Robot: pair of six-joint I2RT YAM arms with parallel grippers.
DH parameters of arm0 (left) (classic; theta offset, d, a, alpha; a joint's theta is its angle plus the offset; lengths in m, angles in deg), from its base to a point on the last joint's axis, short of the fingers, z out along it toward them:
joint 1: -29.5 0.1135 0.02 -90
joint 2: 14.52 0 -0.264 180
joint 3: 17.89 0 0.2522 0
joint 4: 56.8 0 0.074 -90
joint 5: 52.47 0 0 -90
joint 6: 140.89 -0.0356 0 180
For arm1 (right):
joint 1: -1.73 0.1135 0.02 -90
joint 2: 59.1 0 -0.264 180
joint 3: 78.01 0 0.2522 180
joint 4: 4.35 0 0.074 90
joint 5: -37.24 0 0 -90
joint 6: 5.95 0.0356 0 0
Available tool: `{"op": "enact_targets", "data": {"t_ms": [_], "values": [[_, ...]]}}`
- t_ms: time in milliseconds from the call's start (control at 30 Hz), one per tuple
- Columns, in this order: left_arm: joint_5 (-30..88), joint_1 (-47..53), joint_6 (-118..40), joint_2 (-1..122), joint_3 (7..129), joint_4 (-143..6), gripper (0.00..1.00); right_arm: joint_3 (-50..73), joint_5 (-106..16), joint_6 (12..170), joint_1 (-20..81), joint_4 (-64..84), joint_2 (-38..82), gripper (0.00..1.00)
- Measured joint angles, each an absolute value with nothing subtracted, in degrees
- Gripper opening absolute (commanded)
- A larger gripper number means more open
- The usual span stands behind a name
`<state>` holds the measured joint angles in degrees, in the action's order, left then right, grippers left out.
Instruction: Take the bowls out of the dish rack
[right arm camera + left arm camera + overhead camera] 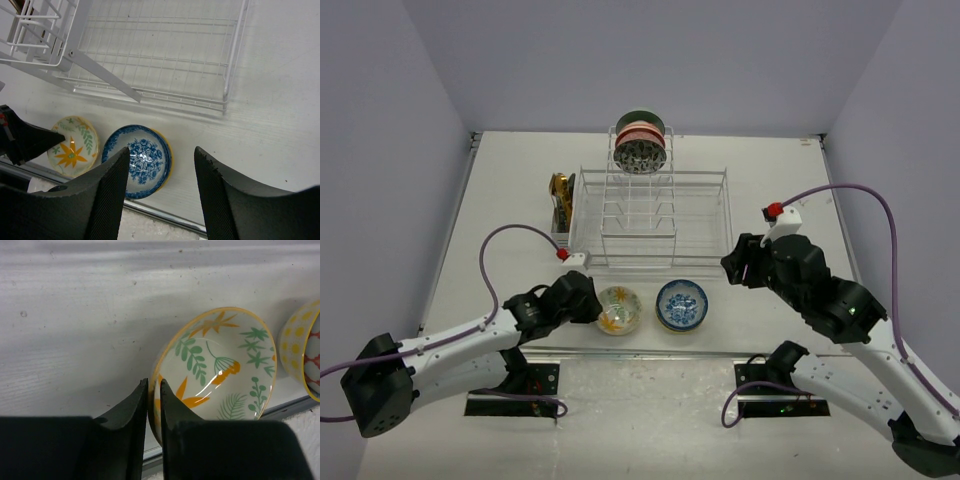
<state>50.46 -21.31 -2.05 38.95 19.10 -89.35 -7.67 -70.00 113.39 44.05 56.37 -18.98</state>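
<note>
Before rack (700,172): leaf bowl (619,309), blue bowl (681,305)

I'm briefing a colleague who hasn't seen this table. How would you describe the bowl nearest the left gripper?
Find the white wire dish rack. Outside its near edge, take the left bowl. Its orange-and-green leaf pattern differs from the blue floral bowl beside it.

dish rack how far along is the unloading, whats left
Done: the blue-and-white bowl sits on the table in front of the dish rack. In hand: the left gripper pinches the rim of the leaf bowl, which is down on the table beside the first; the right gripper hangs open and empty. Left: a cluster of bowls standing on edge at the rack's far end, count unclear.
</note>
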Motion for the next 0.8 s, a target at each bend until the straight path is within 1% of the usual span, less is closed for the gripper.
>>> {"op": "enact_targets", "data": {"t_ms": [33,133,167,200,267,333,400,433,467,600,800], "values": [[50.30,-21.31,-1.72,38.95,18.92,-89.02,0.25,-7.67,-69.98,113.39,44.05,56.37,-18.98,0.56],[49.82,-21.31,-1.68,38.78,18.77,-88.30,0.42,-7.67,-69.98,113.39,44.05,56.37,-18.98,0.56],[49.67,-21.31,-1.68,38.45,18.79,-88.23,0.55,-7.67,-69.98,113.39,44.05,56.37,-18.98,0.56],[49.56,-21.31,-1.70,37.86,18.86,-88.43,0.59,-7.70,-69.95,113.41,44.05,56.34,-18.96,0.56],[49.47,-21.31,-1.86,36.00,19.53,-89.92,0.65,-7.67,-69.91,113.39,44.05,56.34,-18.96,0.56],[49.47,-21.31,-2.03,33.60,21.00,-91.36,0.67,-7.70,-69.87,113.39,44.05,56.34,-18.92,0.56],[49.58,-21.31,-2.60,30.80,24.08,-94.16,0.74,-7.67,-69.85,113.39,44.05,56.32,-18.70,0.56],[49.71,-21.31,-2.95,29.31,26.05,-95.23,0.93,-7.67,-69.85,113.39,44.05,56.28,-18.57,0.56],[49.76,-21.31,-3.91,28.35,27.88,-96.54,1.00,-7.67,-69.85,113.37,44.05,56.28,-18.35,0.56],[51.24,-21.33,-9.53,27.08,39.29,-101.52,1.00,-7.67,-69.82,113.35,44.05,56.06,-17.84,0.56],[59.62,-21.31,-18.62,39.08,64.28,-110.68,1.00,-7.67,-69.82,113.15,44.05,55.56,-17.10,0.57]]}}
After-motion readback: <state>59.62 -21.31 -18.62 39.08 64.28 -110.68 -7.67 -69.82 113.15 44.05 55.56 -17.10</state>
